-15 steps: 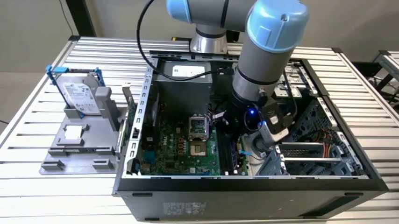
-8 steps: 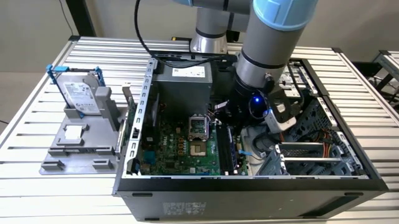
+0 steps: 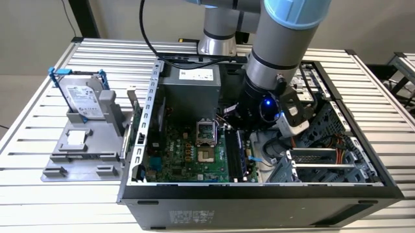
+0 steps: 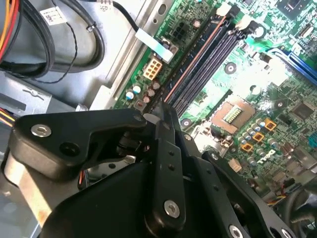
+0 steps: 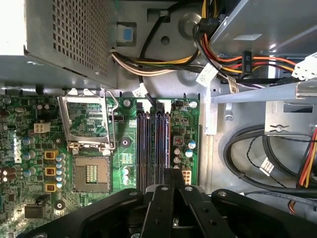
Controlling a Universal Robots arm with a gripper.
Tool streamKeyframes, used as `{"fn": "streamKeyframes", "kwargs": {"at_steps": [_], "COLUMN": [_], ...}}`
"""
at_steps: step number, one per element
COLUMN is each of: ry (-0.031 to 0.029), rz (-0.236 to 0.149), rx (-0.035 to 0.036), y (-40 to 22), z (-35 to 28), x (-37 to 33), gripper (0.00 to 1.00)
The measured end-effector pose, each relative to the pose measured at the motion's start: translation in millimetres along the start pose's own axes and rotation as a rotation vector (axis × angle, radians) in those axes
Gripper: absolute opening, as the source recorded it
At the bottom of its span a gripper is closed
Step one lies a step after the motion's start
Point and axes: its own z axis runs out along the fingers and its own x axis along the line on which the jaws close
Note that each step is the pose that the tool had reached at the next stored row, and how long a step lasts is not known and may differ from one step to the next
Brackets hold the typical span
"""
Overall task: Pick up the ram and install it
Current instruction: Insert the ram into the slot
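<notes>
Ram [image 4: 191, 60] is seen edge-on in the second wrist view – a long, very thin dark strip with a reddish-brown line along its upper edge, running away from the fingertips in line with the black memory slots [image 4: 210, 54] of the green motherboard [image 4: 277, 104]. Its flat faces and chips are not presented to the camera, and how deep it sits in the slot cannot be told. The gripper [image 4: 158, 116] is lowered inside the open computer case [image 3: 259, 191], its black fingers [image 4: 166, 148] drawn together on the middle of the strip. In the first wrist view the gripper [image 5: 173, 173] is placed about midway along the slots, beside the open processor socket [image 5: 91, 171]; bundled cables [image 5: 163, 62] are gathered past the slots' far end. In the exterior view the arm [image 3: 279, 53] is reached down into the case – outside it, on the exterior view's left, a silver hard drive [image 3: 84, 99] with blue rails is stood in a grey holder [image 3: 81, 150] on the slatted table [image 3: 39, 204].
</notes>
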Motion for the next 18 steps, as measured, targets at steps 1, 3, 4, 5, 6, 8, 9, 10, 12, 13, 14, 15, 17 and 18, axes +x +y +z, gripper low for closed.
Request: {"fn": "streamKeyframes", "kwargs": {"at_steps": [1, 3, 4, 5, 6, 8, 9, 10, 12, 13, 14, 15, 17, 18], "ry": [0.0, 0.0, 0.0, 0.0, 0.0, 0.0, 0.0, 0.0, 0.0, 0.0, 0.0003, 0.0004, 0.0008, 0.0011], "rz": [0.0, 0.0, 0.0, 0.0, 0.0, -0.001, -0.001, -0.001, -0.001, -0.001, -0.002, -0.008, -0.034, -0.047], "rx": [0.0, 0.0, 0.0, -0.0001, 0.0, 0.0, 0.0, 0.0, 0.0, 0.0, 0.0, 0.0, -0.0001, -0.0001], "y": [0.0, 0.0, 0.0, 0.0, 0.0, 0.0, 0.0, 0.0, 0.0, 0.0, 0.0, 0.0, 0.0, -0.1], "z": [0.0, 0.0, 0.0, 0.0, 0.0, 0.0, 0.0, 0.0, 0.0, 0.0, 0.0, 0.0, 0.0, 0.0], "x": [0.0, 0.0, 0.0, 0.0, 0.0, 0.0, 0.0, 0.0, 0.0, 0.0, 0.0, 0.0, 0.0, 0.0], "gripper": [0.0, 0.0, 0.0, 0.0, 0.0, 0.0, 0.0, 0.0, 0.0, 0.0, 0.0, 0.0, 0.0, 0.0]}}
